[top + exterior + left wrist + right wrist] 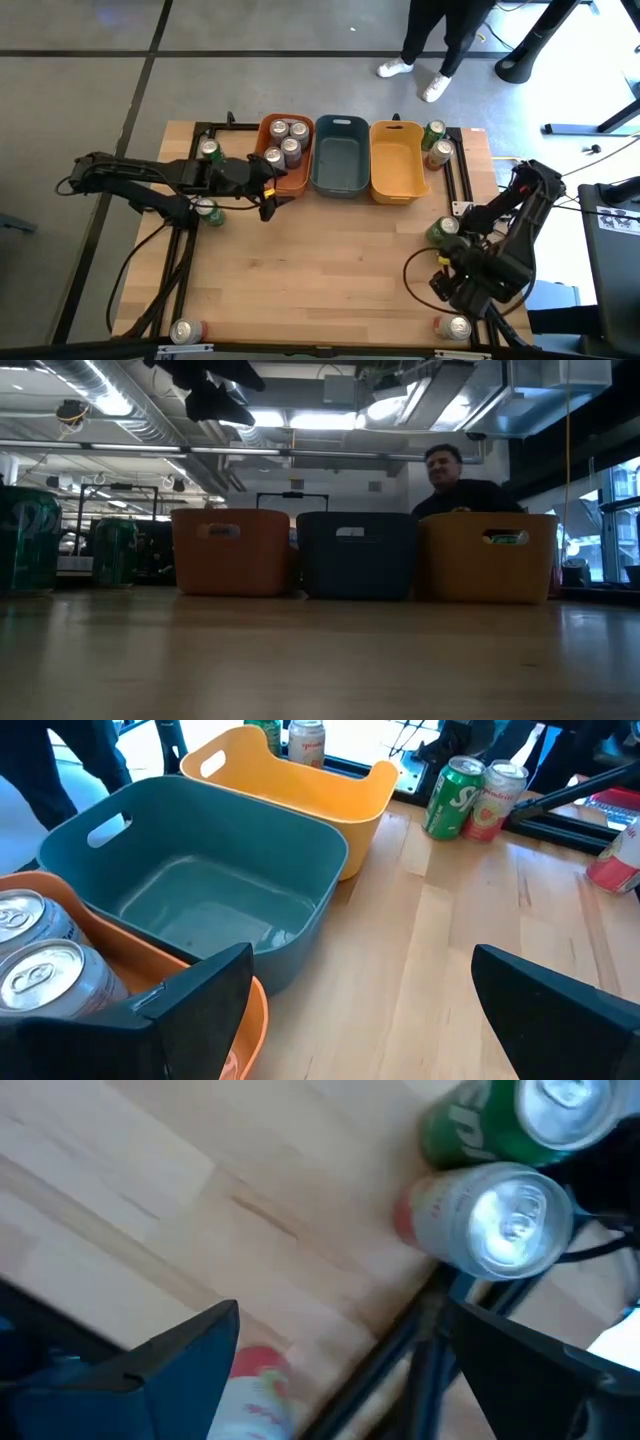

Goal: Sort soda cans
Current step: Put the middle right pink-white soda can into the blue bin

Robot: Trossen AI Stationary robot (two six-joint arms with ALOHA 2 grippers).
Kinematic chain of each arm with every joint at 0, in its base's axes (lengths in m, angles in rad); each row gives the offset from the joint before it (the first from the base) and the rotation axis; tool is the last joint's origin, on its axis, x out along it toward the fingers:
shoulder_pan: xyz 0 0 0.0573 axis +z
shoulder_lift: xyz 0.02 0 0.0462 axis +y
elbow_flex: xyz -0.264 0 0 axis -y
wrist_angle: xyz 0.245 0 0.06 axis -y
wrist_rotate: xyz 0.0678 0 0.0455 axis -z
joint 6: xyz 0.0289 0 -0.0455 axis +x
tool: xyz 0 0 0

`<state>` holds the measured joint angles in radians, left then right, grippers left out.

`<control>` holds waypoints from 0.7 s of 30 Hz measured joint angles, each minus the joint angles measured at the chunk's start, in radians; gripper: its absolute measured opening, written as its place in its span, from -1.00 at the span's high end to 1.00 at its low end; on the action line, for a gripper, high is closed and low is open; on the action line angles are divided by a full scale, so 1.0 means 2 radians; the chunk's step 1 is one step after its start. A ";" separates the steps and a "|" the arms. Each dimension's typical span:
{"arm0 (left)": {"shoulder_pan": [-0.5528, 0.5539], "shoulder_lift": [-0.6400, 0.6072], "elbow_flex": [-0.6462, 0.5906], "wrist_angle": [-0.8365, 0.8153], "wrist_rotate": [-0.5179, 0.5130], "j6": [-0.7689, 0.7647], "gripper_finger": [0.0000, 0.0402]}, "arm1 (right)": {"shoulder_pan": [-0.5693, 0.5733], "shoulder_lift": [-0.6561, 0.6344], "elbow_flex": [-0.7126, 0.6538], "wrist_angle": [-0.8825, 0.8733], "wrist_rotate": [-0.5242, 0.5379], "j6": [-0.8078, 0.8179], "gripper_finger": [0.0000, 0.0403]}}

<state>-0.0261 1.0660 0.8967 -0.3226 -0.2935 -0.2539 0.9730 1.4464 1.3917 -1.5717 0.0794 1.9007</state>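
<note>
We see a table (330,270) of pale wood planks, smooth with a soft sheen, at the centre of the high view. At its upper middle stand three bins of smooth, matt-looking plastic: orange bin (297,182), grey-blue bin (339,186), yellow bin (395,190). The soda cans (285,140) in the orange bin are metal, their silver tops shiny. In the right wrist view, a can top (512,1220) gleams brightly. The floor (250,70) above looks dull grey and smooth.
</note>
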 joint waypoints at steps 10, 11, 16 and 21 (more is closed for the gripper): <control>0.000 0.006 0.000 0.001 0.000 -0.001 -0.81 | -0.005 0.002 -0.035 0.000 0.000 0.012 -0.78; 0.000 0.006 0.000 0.001 0.000 -0.001 -0.81 | -0.008 0.002 -0.040 -0.004 -0.015 0.016 -0.78; 0.000 0.006 0.000 0.000 0.000 -0.002 -0.81 | -0.013 -0.024 -0.086 -0.001 -0.038 0.026 -0.78; 0.000 0.006 0.000 0.000 0.000 -0.001 -0.81 | -0.013 -0.057 -0.135 0.000 -0.063 0.052 -0.78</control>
<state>-0.0257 1.0782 0.8963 -0.3224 -0.2932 -0.2551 0.9466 1.3315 1.1226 -1.5716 -0.0470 2.0050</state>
